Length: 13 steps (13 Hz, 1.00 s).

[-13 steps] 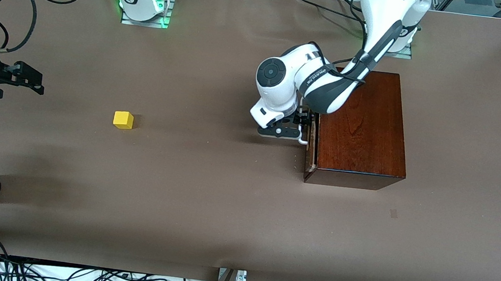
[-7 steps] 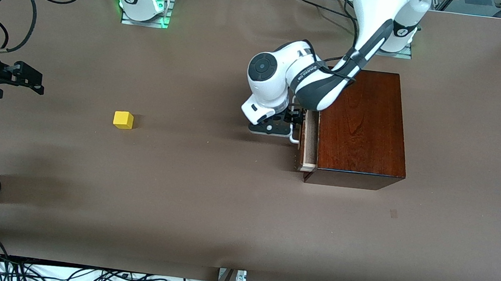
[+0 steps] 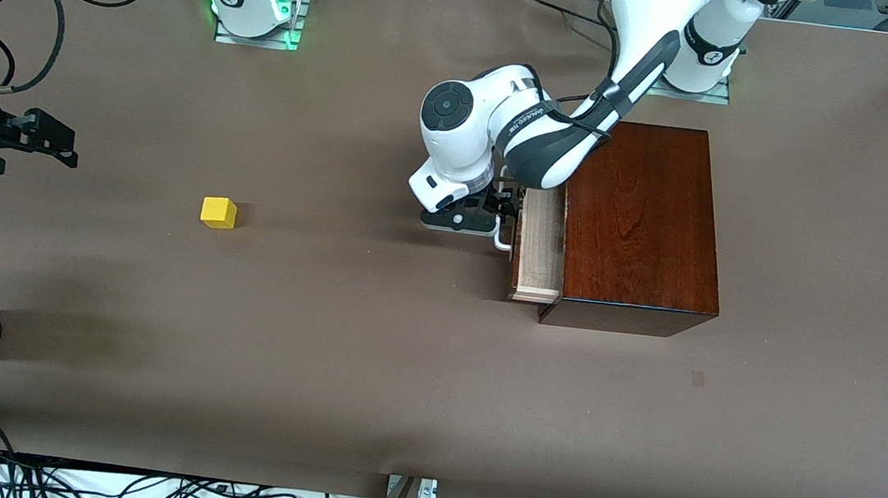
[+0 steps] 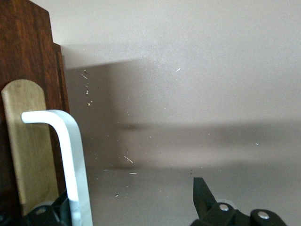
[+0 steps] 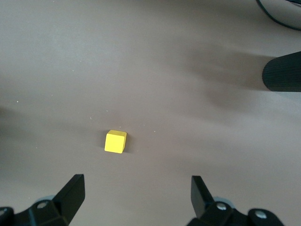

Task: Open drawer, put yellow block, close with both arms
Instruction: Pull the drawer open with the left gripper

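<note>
The left gripper [image 3: 499,220] has its fingers spread around the white handle [image 4: 70,160] of the drawer [image 3: 539,247], which stands partly out of the mahogany box [image 3: 641,220]. The yellow block [image 3: 218,212] sits on the table [image 3: 336,337] at the box's nine o'clock, well apart from it. The right gripper [image 5: 136,197] waits with its fingers spread above the block, at the right arm's end of the table.

Brown-covered table [image 3: 365,373]; tangled black cables [image 3: 138,489] along its near edge.

Both grippers' fingers [image 5: 70,193] apart
</note>
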Each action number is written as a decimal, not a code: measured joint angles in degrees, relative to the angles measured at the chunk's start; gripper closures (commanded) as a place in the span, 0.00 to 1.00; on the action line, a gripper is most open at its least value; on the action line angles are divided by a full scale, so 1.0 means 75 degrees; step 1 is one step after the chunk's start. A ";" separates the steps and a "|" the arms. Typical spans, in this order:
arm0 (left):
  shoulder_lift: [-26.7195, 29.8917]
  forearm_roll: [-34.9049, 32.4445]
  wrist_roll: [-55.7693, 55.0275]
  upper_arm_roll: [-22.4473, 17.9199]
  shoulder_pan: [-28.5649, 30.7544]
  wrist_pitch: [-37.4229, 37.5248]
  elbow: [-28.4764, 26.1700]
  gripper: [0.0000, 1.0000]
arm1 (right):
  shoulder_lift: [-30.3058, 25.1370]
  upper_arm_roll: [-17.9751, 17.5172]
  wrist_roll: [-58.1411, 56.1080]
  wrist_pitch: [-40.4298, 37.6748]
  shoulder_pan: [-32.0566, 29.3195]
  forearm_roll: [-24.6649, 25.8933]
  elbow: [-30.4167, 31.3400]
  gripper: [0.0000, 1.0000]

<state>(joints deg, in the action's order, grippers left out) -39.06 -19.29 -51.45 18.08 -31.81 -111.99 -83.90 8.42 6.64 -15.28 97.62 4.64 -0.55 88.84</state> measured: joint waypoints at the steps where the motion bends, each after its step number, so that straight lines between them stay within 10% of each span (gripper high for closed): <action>1: -0.0016 -0.0001 -0.0009 -0.0020 -0.0027 0.0000 0.0017 0.00 | 0.0000 0.0002 0.0000 0.0000 0.0000 0.0000 0.0000 0.00; 13: -0.0143 -0.0222 -0.0027 -0.0163 -0.0275 0.0059 0.0119 0.00 | 0.0047 0.0010 -0.0001 -0.0067 0.0007 0.0000 0.0014 0.00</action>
<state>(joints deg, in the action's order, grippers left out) -40.14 -20.95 -51.65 16.86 -33.88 -111.55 -83.00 8.77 6.71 -15.29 97.12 4.69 -0.56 88.95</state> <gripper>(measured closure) 0.000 0.000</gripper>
